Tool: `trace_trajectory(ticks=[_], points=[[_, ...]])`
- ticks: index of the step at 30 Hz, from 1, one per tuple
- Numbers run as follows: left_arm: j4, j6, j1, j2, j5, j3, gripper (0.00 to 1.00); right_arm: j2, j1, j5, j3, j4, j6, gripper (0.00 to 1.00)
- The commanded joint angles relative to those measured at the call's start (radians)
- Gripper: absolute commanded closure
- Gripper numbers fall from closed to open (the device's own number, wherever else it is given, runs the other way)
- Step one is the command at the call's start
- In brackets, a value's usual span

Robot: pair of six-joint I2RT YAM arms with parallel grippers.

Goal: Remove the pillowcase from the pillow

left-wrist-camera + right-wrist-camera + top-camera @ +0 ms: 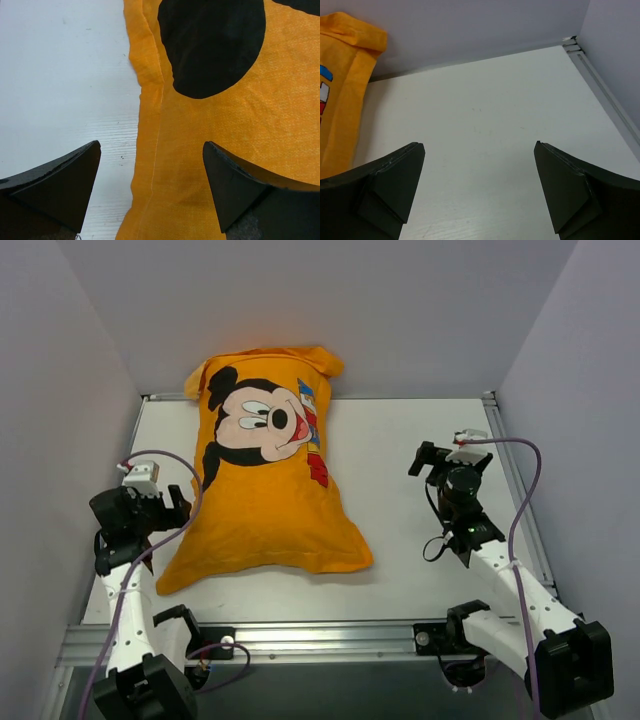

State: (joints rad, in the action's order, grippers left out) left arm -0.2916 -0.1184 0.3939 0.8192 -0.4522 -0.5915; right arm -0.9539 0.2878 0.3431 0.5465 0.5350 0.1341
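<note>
Pillowcase (265,500), bright orange-yellow and plumply filled, lies on the left half of the white counter (400,450). It runs from the far edge, where its bunched end presses against the grey back wall (400,310), down toward the near edge. Its near right corner sticks out toward the middle of the counter. The Mickey Mouse face print (262,420) sits on the far half of the case, with coloured lettering (315,435) just beside it on the right. The pillow itself is hidden inside the fabric.

The left gripper (183,508) sits by the counter's left edge, at the long left side of the pillowcase. Its jaws are spread wide. In the left wrist view the left gripper (151,145) straddles the case's seamed edge. One finger (65,180) is over bare counter and the other over orange cloth, below the print's black ear (210,45). Whether either finger touches the fabric cannot be told.

The right gripper (428,460) hangs over the right half of the counter, well apart from the pillowcase. Its jaws are also spread, with nothing between them. The right wrist view shows only bare white counter (485,115) between the fingers. The far end of the pillowcase (350,65) shows at that view's left border, and the far right corner of the counter lies ahead.
</note>
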Motion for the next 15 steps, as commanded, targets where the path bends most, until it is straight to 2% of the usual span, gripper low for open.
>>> trace_trajectory(ticks=[1,3,4,5,6,7,9,11,12,15], points=[[-0.009,0.016,0.008,0.012,0.044,-0.060,0.06,0.006,-0.001,-0.108,0.058,-0.016,0.100,0.00],[0.009,0.055,0.008,0.012,0.087,-0.065,0.06,-0.008,-0.001,-0.147,0.093,-0.046,0.217,0.00],[0.014,0.060,0.008,0.012,0.125,-0.071,0.06,-0.017,-0.001,-0.176,0.107,-0.061,0.343,0.00],[0.014,0.048,0.008,0.014,0.142,-0.077,0.06,-0.048,-0.001,-0.228,0.133,-0.052,0.372,0.00],[0.009,0.027,0.008,0.014,0.158,-0.088,0.06,-0.069,-0.001,-0.397,0.150,-0.034,0.383,0.00],[0.011,-0.005,0.008,0.020,0.161,-0.091,0.06,-0.098,0.004,-0.479,0.164,0.023,0.413,0.00],[-0.055,-0.178,0.008,0.032,0.075,-0.117,0.06,-0.205,0.014,-0.577,0.237,0.049,0.465,0.00],[-0.137,-0.275,-0.006,0.080,-0.032,-0.174,0.06,-0.320,0.056,-0.527,0.320,-0.067,0.515,0.00],[-0.231,-0.294,-0.009,0.102,-0.060,-0.212,0.06,-0.354,0.074,-0.514,0.395,-0.098,0.503,0.00],[-0.378,-0.307,-0.044,0.201,-0.126,-0.358,0.06,-0.479,0.166,-0.464,0.493,-0.132,0.461,0.00]])
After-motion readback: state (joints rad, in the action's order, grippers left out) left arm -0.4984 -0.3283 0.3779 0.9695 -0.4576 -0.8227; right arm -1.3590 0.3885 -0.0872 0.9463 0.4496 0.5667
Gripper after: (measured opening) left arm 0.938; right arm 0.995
